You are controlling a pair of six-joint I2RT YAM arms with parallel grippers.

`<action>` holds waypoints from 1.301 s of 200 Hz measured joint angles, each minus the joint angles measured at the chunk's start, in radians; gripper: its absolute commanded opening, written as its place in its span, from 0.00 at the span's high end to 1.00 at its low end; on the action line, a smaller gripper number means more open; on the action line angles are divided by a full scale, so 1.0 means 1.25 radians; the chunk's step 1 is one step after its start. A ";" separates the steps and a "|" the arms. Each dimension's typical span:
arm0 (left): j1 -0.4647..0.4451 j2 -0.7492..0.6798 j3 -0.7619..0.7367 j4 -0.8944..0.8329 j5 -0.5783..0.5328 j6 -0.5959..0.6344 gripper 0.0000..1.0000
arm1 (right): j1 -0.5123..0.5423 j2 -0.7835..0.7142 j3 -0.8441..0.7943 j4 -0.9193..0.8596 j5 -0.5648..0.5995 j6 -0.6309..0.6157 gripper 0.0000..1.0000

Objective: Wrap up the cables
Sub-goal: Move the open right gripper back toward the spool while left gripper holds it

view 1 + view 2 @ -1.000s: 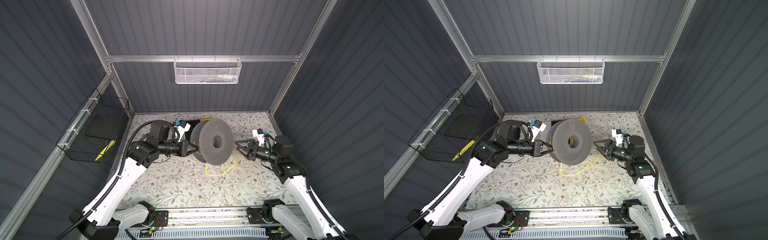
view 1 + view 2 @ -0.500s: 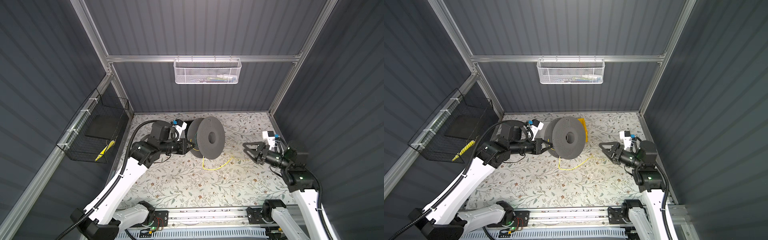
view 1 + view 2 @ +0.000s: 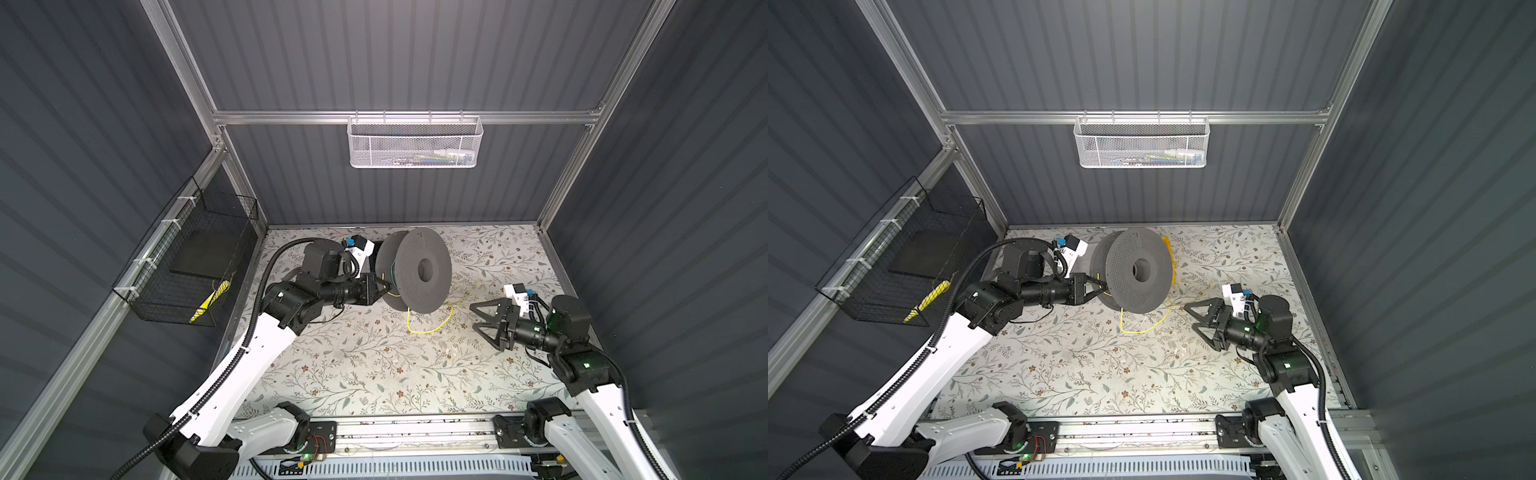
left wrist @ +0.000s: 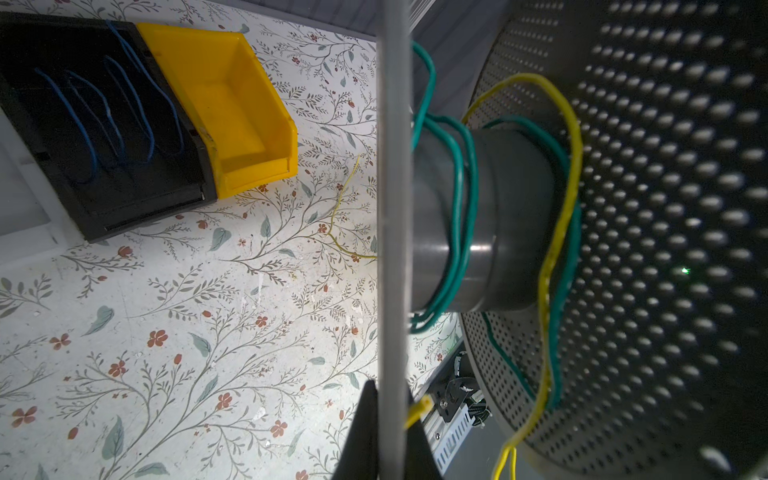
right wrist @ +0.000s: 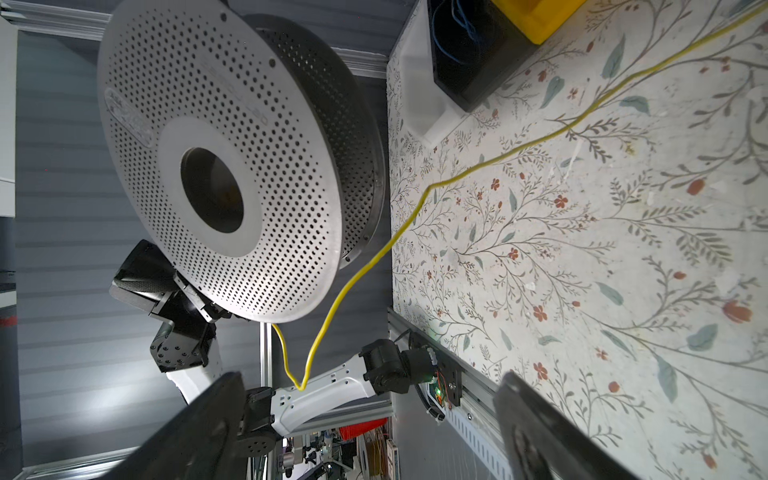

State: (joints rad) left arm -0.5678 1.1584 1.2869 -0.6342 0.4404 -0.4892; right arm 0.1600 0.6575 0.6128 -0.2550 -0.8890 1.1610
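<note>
Spool point(image 3: 409, 257) is clamped by the left gripper point(image 3: 388, 286); the right gripper point(image 3: 472, 316) is spread apart near the yellow cable point(image 3: 428, 330).

1. spool point(image 3: 419, 270) flanges: grey, perforated, matt, plastic look
2. hub point(image 4: 478, 220): smooth grey, slight sheen
3. yellow cable point(image 4: 560, 220): thin, smooth plastic sheath
4. table cover point(image 3: 374, 365): floral print, matt, scuffed
5. yellow bin point(image 4: 224, 108): glossy plastic
6. wall basket point(image 3: 415, 143): white metal mesh
7. frame rails point(image 3: 395, 117): brushed aluminium look
</note>
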 measured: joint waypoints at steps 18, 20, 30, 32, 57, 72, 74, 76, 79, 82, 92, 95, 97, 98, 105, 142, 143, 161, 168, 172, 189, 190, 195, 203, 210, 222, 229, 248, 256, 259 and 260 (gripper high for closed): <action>0.000 0.003 0.000 0.001 0.000 -0.001 1.00 | 0.000 0.048 0.015 0.010 -0.002 0.003 0.01; 0.000 0.003 0.000 0.001 0.000 -0.001 1.00 | 0.000 0.054 0.018 0.013 -0.002 0.003 0.01; 0.000 0.005 0.000 0.001 0.000 -0.001 1.00 | 0.000 0.082 0.032 0.019 -0.006 0.004 0.01; 0.000 0.005 0.000 0.001 0.000 -0.001 1.00 | 0.000 0.088 0.035 0.020 -0.007 0.005 0.01; 0.000 0.008 0.000 0.001 0.000 -0.001 1.00 | 0.000 0.148 0.080 0.037 -0.025 0.006 0.01; 0.000 0.008 0.000 0.001 -0.003 0.000 1.00 | 0.000 0.183 0.112 0.049 -0.039 0.007 0.03; 0.000 0.008 0.001 0.001 -0.003 0.000 1.00 | 0.000 0.187 0.115 0.051 -0.041 0.007 0.03; 0.000 0.008 0.001 0.001 -0.003 0.000 1.00 | 0.000 0.193 0.119 0.053 -0.044 0.007 0.04; 0.000 0.008 0.001 0.001 -0.004 0.000 1.00 | 0.001 0.199 0.125 0.055 -0.046 0.008 0.04; 0.000 0.008 0.001 0.000 -0.005 0.000 1.00 | 0.001 0.206 0.130 0.057 -0.050 0.007 0.05; 0.000 0.008 0.002 -0.001 -0.007 0.000 1.00 | 0.003 0.228 0.146 0.064 -0.062 0.008 0.06; 0.000 0.008 0.003 -0.001 -0.009 0.000 1.00 | 0.004 0.234 0.150 0.067 -0.065 0.007 0.07; 0.000 0.009 0.003 -0.001 -0.009 0.000 1.00 | 0.005 0.239 0.153 0.068 -0.068 0.007 0.07; 0.000 0.009 0.003 -0.001 -0.009 0.000 1.00 | 0.005 0.240 0.154 0.069 -0.069 0.007 0.07; 0.000 0.009 0.006 -0.001 -0.011 0.000 1.00 | 0.008 0.254 0.159 0.074 -0.077 0.007 0.08; 0.000 0.014 0.019 -0.001 -0.018 0.000 1.00 | 0.019 0.309 0.163 0.089 -0.103 0.007 0.13; 0.000 0.014 0.020 -0.001 -0.018 0.000 1.00 | 0.020 0.311 0.163 0.089 -0.103 0.008 0.13; 0.000 0.015 0.023 -0.001 -0.021 0.000 1.00 | 0.029 0.313 0.163 0.089 -0.111 0.008 0.13; 0.000 0.016 0.026 -0.001 -0.023 0.000 1.00 | 0.032 0.311 0.163 0.090 -0.114 0.008 0.13; 0.000 0.016 0.027 -0.001 -0.024 0.000 1.00 | 0.032 0.309 0.163 0.090 -0.115 0.007 0.12; 0.000 0.023 0.038 -0.001 -0.027 0.001 1.00 | 0.038 0.300 0.153 0.097 -0.122 0.008 0.11; 0.000 0.023 0.039 -0.001 -0.027 0.001 1.00 | 0.039 0.300 0.153 0.097 -0.122 0.007 0.11; 0.000 0.025 0.042 -0.001 -0.027 0.001 1.00 | 0.042 0.299 0.150 0.097 -0.123 0.008 0.10; 0.000 0.028 0.046 -0.001 -0.030 0.002 1.00 | 0.045 0.301 0.146 0.096 -0.123 0.007 0.10; 0.000 0.030 0.049 0.000 -0.031 0.003 1.00 | 0.049 0.304 0.146 0.097 -0.123 0.008 0.10; 0.000 0.032 0.053 -0.001 -0.032 0.003 1.00 | 0.054 0.310 0.146 0.103 -0.122 0.007 0.11; 0.000 0.034 0.055 -0.001 -0.033 0.003 1.00 | 0.056 0.314 0.148 0.104 -0.122 0.007 0.12; 0.000 0.035 0.055 -0.001 -0.035 0.004 1.00 | 0.060 0.332 0.160 0.108 -0.121 0.007 0.15; 0.000 0.036 0.057 -0.002 -0.036 0.005 1.00 | 0.062 0.343 0.168 0.110 -0.121 0.007 0.17; 0.000 0.038 0.059 -0.004 -0.037 0.006 1.00 | 0.063 0.345 0.170 0.111 -0.121 0.008 0.18; 0.000 0.038 0.060 -0.004 -0.037 0.006 1.00 | 0.063 0.346 0.171 0.112 -0.121 0.008 0.19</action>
State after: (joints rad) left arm -0.5678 1.2057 1.3617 -0.6395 0.3946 -0.4820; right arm 0.2390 1.0901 0.8265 -0.1154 -1.0405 1.1706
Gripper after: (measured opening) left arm 0.088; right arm 0.850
